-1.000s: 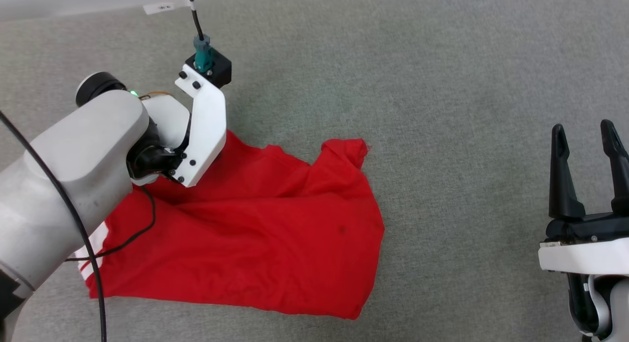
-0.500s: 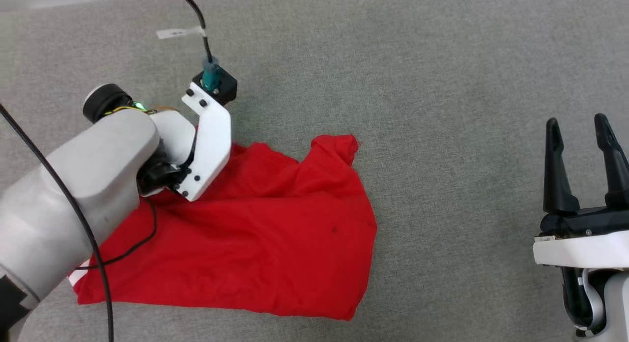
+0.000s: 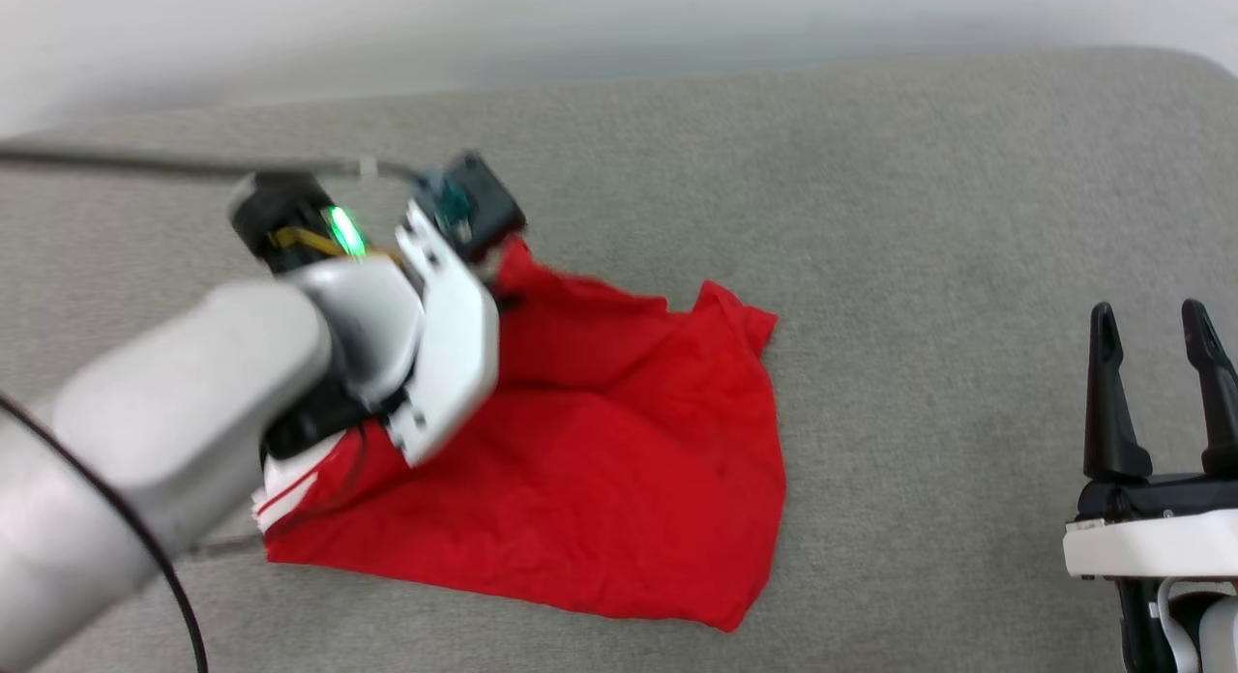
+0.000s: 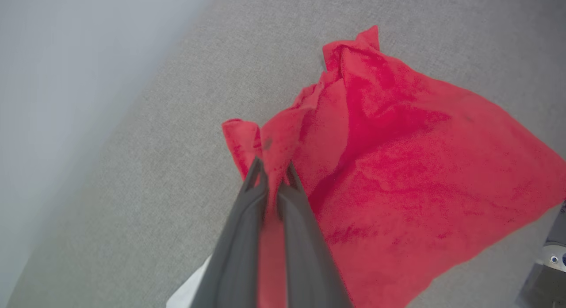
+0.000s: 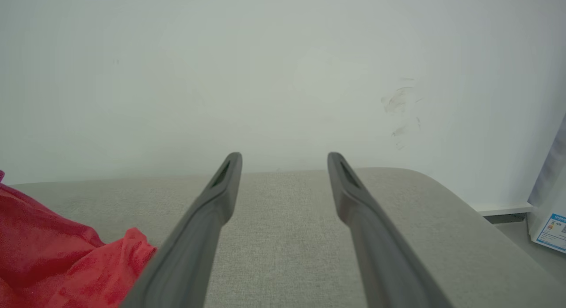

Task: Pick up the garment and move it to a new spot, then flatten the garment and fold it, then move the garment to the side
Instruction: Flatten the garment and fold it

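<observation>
Head view: a grey fabric-covered counter runs up to a pale wall along the top edge. At the left, the robot's pale left arm reaches in from the lower corner, blurred, with a green light glowing on its wrist and a dark cable trailing off to the left edge. Its wrist sits over the far left corner of the garment, where the red cloth rises in a small peak. A patch of white and red striped trim shows just under the arm. The rest of the garment lies spread across the middle of the counter, wrinkled, plain red side up.

Well apart, at the lower right, the right pincer points up the view with its 2 dark fingers spread and nothing between them.

Left wrist view: the left pincer is pressed together on a fold of the garment, with red cloth showing between its 2 fingers. The cloth fans out to the right over the grey counter.

Right wrist view: a crumpled edge of the garment lies at the lower left. The right pincer hangs above bare counter, fingers wide apart, facing a white wall. A white box with a blue label stands at the far right edge.
</observation>
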### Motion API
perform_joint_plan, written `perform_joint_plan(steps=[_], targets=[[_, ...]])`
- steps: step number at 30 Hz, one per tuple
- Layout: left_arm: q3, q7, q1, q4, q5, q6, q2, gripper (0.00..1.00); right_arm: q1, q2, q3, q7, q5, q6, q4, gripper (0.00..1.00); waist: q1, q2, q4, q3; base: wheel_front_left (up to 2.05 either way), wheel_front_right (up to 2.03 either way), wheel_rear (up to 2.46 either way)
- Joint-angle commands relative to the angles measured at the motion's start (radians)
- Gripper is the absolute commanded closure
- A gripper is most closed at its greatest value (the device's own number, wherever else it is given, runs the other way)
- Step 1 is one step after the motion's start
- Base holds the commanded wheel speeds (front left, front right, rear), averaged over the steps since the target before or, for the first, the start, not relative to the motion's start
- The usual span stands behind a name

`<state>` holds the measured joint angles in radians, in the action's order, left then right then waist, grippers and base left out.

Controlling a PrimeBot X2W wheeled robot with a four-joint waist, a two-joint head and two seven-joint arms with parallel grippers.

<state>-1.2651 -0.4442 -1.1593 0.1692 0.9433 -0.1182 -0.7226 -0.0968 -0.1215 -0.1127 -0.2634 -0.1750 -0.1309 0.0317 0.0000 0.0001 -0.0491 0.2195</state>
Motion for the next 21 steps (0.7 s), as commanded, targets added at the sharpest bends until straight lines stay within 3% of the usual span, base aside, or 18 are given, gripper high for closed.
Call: perform_joint_plan(steps=[1,6,10,16,21], targets=[[-0.005,0.007,0.064,-0.066,0.017,0.016,-0.012,1.00,0.021,0.009,-0.006,-0.002,0.005,0.000,-0.002,0.00,0.0000,-0.0001,0.043,-0.050,0.00,0.00,0.00],[-0.012,-0.026,0.241,-0.243,0.075,0.054,-0.055,1.00,0.045,0.018,-0.014,-0.002,0.003,0.000,-0.003,0.00,0.0000,-0.0001,0.064,-0.079,0.00,0.00,0.00],[-0.015,-0.074,0.383,-0.283,0.050,0.073,-0.074,1.00,0.057,0.023,-0.017,-0.002,-0.001,0.000,-0.006,0.00,0.0000,-0.0001,0.070,-0.081,0.00,0.00,0.00],[-0.015,-0.147,0.595,-0.208,-0.010,0.048,-0.017,1.00,0.053,0.025,-0.024,-0.002,-0.005,0.000,-0.019,0.00,0.0000,-0.0001,0.057,-0.063,0.00,0.00,0.00],[-0.015,-0.145,0.662,-0.116,-0.030,0.027,0.033,1.00,0.055,0.022,-0.031,-0.002,-0.003,0.000,-0.026,0.00,0.0000,-0.0001,0.049,-0.054,0.00,0.00,0.00]])
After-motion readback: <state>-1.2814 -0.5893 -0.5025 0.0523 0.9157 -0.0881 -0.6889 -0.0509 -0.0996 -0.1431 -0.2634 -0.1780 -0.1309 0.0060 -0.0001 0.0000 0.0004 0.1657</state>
